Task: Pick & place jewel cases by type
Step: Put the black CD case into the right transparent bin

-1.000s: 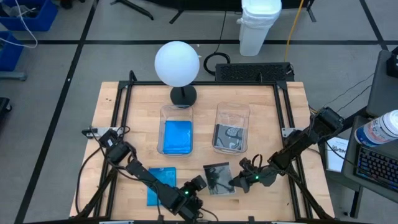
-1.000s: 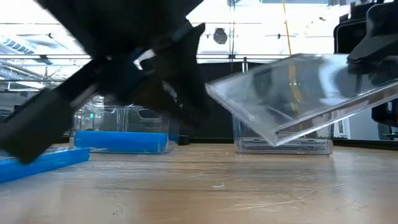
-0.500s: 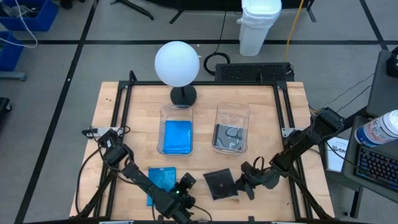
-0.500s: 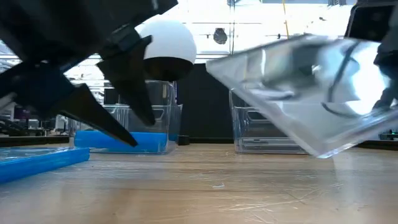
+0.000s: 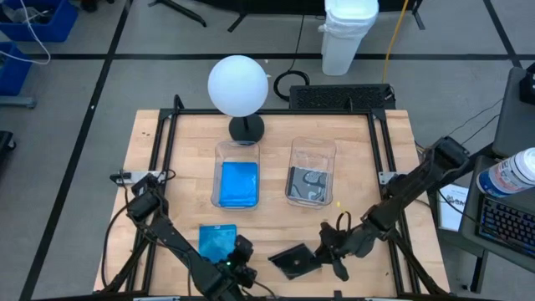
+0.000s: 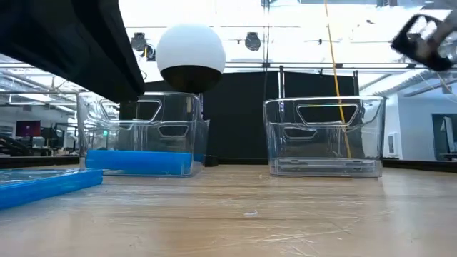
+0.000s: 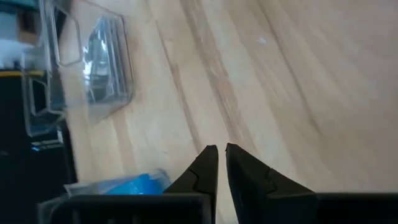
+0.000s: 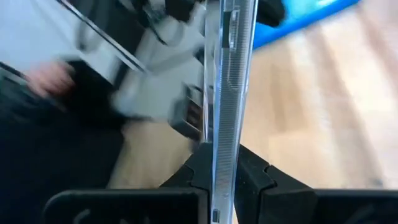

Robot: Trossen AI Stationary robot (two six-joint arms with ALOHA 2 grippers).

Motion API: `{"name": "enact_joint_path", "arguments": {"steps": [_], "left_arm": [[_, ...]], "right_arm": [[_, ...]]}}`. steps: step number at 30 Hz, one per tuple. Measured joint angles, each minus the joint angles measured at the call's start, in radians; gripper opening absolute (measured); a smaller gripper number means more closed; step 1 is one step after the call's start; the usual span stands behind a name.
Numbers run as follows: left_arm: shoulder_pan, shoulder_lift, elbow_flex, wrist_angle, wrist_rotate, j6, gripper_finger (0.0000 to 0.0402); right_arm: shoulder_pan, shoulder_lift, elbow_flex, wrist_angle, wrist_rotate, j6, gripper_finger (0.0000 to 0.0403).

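Note:
A blue jewel case [image 5: 217, 242] lies flat on the table near its front edge; it also shows in the low view [image 6: 43, 187]. My left gripper [image 7: 219, 149] is just to the right of it, shut with nothing between its fingers. My right gripper [image 5: 322, 252] is shut on a clear jewel case with a dark inside [image 5: 292, 261], held above the table. Further back stand two clear tubs. The left tub [image 5: 237, 159] holds a blue case [image 5: 238, 184], and the right tub [image 5: 311, 155] holds a clear case [image 5: 308, 186]. My right gripper pinches the clear jewel case between its two fingers, one on each flat face, at one edge [image 8: 225, 155]. The fingers come from the table's right, slanting slightly down. The case sticks out past them toward the left, tilted on edge, lifted clear of the table.
A lamp with a white ball shade [image 5: 238, 84] stands behind the left tub. A black frame [image 5: 167, 142] runs along the table's sides. There is bare wood [image 5: 276, 217] between the tubs and the grippers.
My right gripper has risen and rolled, and the clear jewel case has gone with it: it tipped over from one slant to another and climbed out of the low view. My left gripper has moved up and toward the table's left, closer to the blue case.

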Motion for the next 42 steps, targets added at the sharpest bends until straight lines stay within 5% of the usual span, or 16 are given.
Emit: {"name": "enact_joint_path", "arguments": {"steps": [8, 15, 21, 30, 37, 42], "left_arm": [[-0.001, -0.004, 0.000, 0.000, 0.083, -0.081, 0.0017], [-0.002, -0.004, 0.000, 0.000, 0.087, -0.082, 0.0005], [-0.002, -0.004, 0.000, -0.001, 0.087, -0.081, 0.0034], [0.005, -0.004, 0.000, -0.021, 0.112, 0.005, 0.0037], [0.004, -0.004, 0.000, -0.191, 0.105, 0.009, 0.0013], [0.026, -0.019, 0.000, -0.278, 0.007, 0.003, 0.0008]], "right_arm": [[-0.024, -0.037, 0.421, -0.825, 0.028, -0.062, 0.0024], [-0.098, -0.032, 0.642, -1.030, -0.031, -0.117, 0.0024], [-0.207, -0.032, 0.800, -1.325, -0.112, -0.160, 0.0024], [-0.516, -0.030, 0.956, -1.745, -0.230, -0.359, 0.0024], [-0.785, -0.023, 0.979, -1.840, -0.304, -0.640, 0.0024], [-0.957, 0.045, 0.980, -1.857, -0.417, -0.851, 0.0024]]}}
